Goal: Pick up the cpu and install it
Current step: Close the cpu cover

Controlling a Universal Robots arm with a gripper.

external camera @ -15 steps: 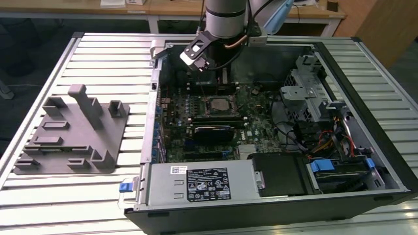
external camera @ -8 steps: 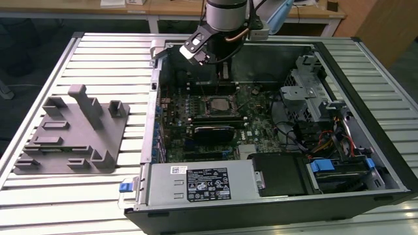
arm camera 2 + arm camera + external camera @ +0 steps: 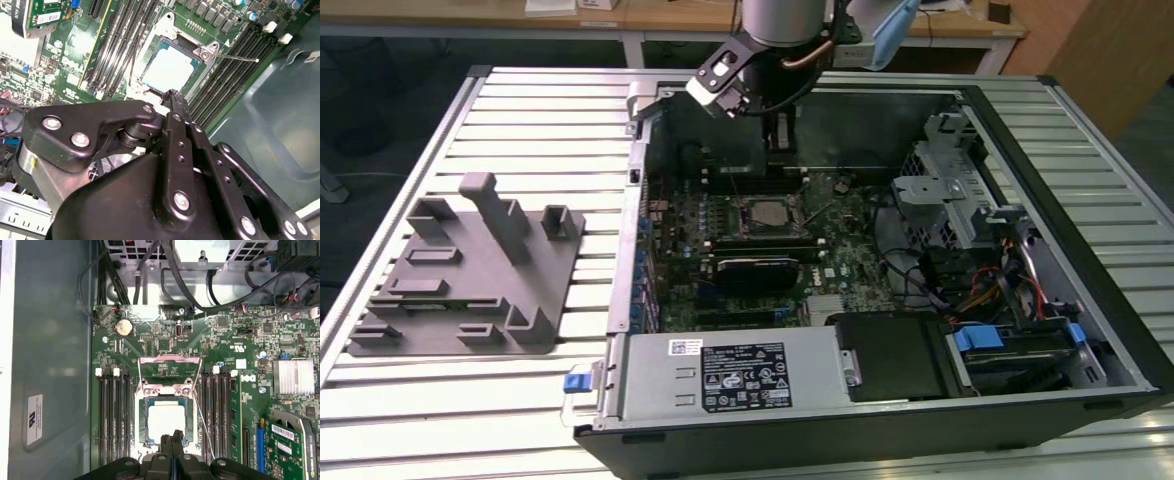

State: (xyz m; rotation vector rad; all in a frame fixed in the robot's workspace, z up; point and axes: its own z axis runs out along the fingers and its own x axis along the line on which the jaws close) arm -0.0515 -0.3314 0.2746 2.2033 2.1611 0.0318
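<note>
1. Labels: the power supply [image 3: 720,372] at the near side of the open computer case [image 3: 854,445] carries two labels, one black and one white. In the first wrist view, one white sticker [image 3: 34,419] sits on the case's inner wall. The expansion card [image 3: 292,445] bears two white stickers.
2. We count one cpu [image 3: 167,421], pale metal top up, seated in the socket [image 3: 141,425] of the green motherboard [image 3: 220,345]. The socket's load plate [image 3: 169,367] stands open beside it, and one thin lever [image 3: 204,425] slants alongside.
3. Two banks of memory slots [image 3: 112,415] flank the socket, one on each side. One coin cell [image 3: 124,327] lies near the board's edge.
4. We see one tool [image 3: 173,436], its fingertips pressed together and pinching nothing. In both wrist views the tips line up with the cpu's rim; in the exterior view the tool hangs raised above the board.
5. One grey fixture block [image 3: 454,280] rests on the slatted bench [image 3: 520,120] at the exterior view's left, well apart from the case, with open slats around it. The case walls ring the board, and cables [image 3: 987,290] crowd the exterior view's right side.
</note>
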